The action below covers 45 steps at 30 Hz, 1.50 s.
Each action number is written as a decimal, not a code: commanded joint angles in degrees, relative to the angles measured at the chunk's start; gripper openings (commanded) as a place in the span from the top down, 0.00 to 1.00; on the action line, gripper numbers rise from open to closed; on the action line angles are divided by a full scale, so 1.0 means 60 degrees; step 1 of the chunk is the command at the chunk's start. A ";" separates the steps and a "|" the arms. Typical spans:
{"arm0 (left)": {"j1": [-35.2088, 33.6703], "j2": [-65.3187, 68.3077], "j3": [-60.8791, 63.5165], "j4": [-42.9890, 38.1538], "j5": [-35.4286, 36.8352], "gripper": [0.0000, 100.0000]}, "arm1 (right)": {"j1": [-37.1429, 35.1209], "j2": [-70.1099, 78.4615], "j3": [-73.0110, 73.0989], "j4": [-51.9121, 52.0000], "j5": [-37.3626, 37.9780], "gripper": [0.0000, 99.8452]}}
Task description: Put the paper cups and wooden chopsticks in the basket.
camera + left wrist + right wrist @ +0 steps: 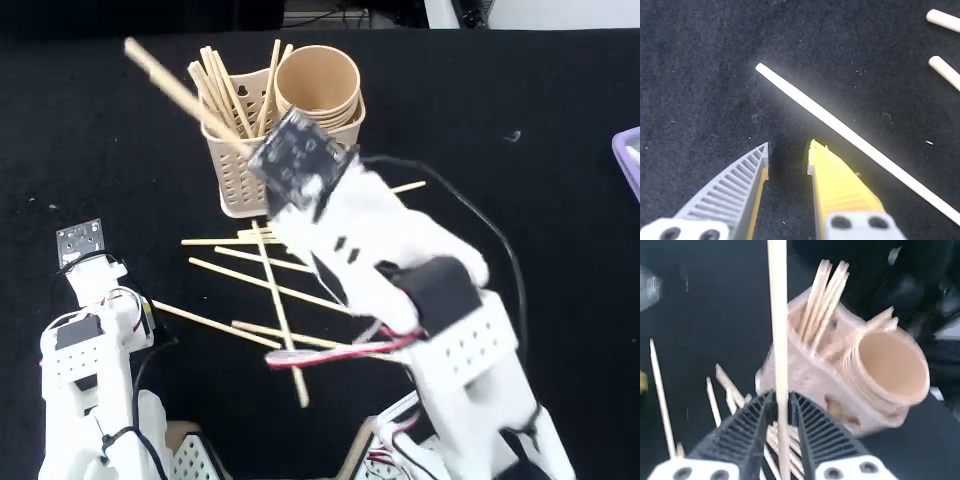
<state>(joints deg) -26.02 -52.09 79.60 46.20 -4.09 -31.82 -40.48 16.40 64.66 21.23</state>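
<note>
Pincer of right arm (782, 397) grasps a pale wooden chopstick (777, 315) above the beige slotted plastic basket (238, 185) at far edge of table (560, 200), probably for dropping; left pincer (787, 150) hangs released.

Stacked paper cups (318, 82) and several chopsticks (226, 92) upright in basket (232, 182); others loose nearby

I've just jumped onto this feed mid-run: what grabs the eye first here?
The right hand clamps one chopstick, raised near the basket, which already holds stacked paper cups and more chopsticks. In front of the basket, loose chopsticks lie scattered on the black table. The left hand hangs open close to one of them.
</note>
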 commanded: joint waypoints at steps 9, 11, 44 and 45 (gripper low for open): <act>0.0110 -0.0161 -0.0066 -0.0147 0.0015 0.86 | 0.0132 0.2894 -0.0476 -0.7238 -0.2593 0.99; 0.0110 -0.0161 -0.0066 -0.0147 0.0015 0.86 | 0.0176 0.3553 -0.0549 -0.8088 -0.2711 0.99; 0.0110 -0.0161 -0.0066 -0.0147 0.0015 0.86 | 0.0337 0.1077 0.0740 -0.0454 -0.2359 0.89; 0.0110 -0.0161 -0.0066 -0.0147 0.0015 0.86 | 0.0308 0.1018 0.1179 -0.0029 -0.1963 0.89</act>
<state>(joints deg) -26.02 -52.09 79.60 46.20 -4.09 -30.42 -28.79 18.15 46.37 4.09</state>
